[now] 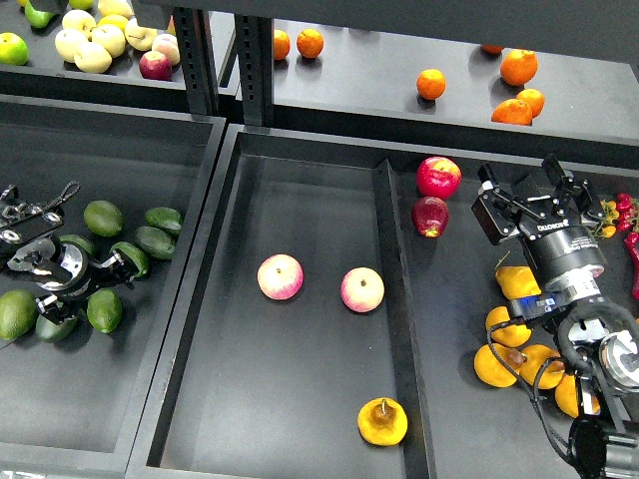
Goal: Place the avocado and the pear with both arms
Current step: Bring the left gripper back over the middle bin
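Black metal trays [300,200], pear [382,422] in centre tray, left end effector [118,267] among avocados, right end effector [529,195] released.

Orange-yellow pear [382,422] with brownish top at lower centre; two pink-yellow apples [281,276] mid-frame; dark red apples [438,177] right of centre; dull green avocados [103,218] at left; black trays [300,180].

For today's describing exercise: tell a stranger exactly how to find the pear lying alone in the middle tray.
Start at the middle tray, the long dark bin between the two arms. Two pink-yellow apples lie side by side at its centre; look nearer than them, to the near right corner. There lies the pear: squat, orange-yellow, brown-stemmed, unlike the apples.
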### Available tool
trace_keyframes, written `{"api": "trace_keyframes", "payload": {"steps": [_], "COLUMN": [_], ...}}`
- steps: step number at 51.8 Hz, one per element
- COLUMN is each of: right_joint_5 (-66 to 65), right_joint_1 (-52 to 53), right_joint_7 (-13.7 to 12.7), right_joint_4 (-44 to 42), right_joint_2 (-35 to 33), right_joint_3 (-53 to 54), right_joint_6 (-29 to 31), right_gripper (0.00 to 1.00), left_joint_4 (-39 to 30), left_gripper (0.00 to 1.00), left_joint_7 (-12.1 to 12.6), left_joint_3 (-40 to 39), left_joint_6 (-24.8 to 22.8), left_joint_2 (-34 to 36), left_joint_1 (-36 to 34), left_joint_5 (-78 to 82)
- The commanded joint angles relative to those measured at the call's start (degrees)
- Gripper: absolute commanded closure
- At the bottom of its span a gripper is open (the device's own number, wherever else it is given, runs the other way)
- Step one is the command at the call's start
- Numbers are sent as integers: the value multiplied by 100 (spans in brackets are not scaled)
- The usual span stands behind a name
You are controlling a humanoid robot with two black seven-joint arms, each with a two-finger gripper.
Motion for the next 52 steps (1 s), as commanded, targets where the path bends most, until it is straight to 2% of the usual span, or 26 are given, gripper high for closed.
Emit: {"api": "trace_keyframes", "payload": {"steps": [1, 9, 22, 30, 38, 39, 40, 46, 52], "right_joint_5": [0, 9, 18, -17, -18, -17, -17, -26, -44], "right_joint_1": [-9, -123, -352, -387, -475, -518, -528, -536, -642], "right_joint_7": [0, -9, -114, -114, -114, -114, -114, -114, -149], "right_joint_4": [0, 0, -9, -114, -308, -290, -290, -334, -378], "right_joint_2": [0, 0, 0, 0, 0, 0, 0, 0, 0], "right_joint_3": [0, 0, -9, 27, 0, -8, -9, -17, -166], "right_joint_6": [0, 0, 141, 544, 1098, 1247, 1292, 1415, 1424], "right_gripper": [0, 0, 0, 0, 0, 0, 0, 0, 0], "left_joint_4": [73, 56, -401, -647, -1007, -1234, -1315, -1807, -2246], "left_gripper": [1, 1, 1, 1, 2, 1, 2, 2, 1], "left_joint_7": [-1, -1, -1, -1, -1, -1, -1, -1, -1], "left_joint_3": [-470, -1471, -3027, -4178, -5654, -6143, -6305, -7053, -7370], "left_joint_6": [0, 0, 0, 0, 0, 0, 0, 0, 0], "left_joint_2": [19, 72, 37, -130, -595, -753, -815, -1219, -1475], "left_joint_1": [-317, -414, 16, 578, 1351, 1666, 1773, 2424, 2960], "left_joint_5": [-181, -936, -2026, -2413, -2422, -2422, -2422, -2422, -2422]}}
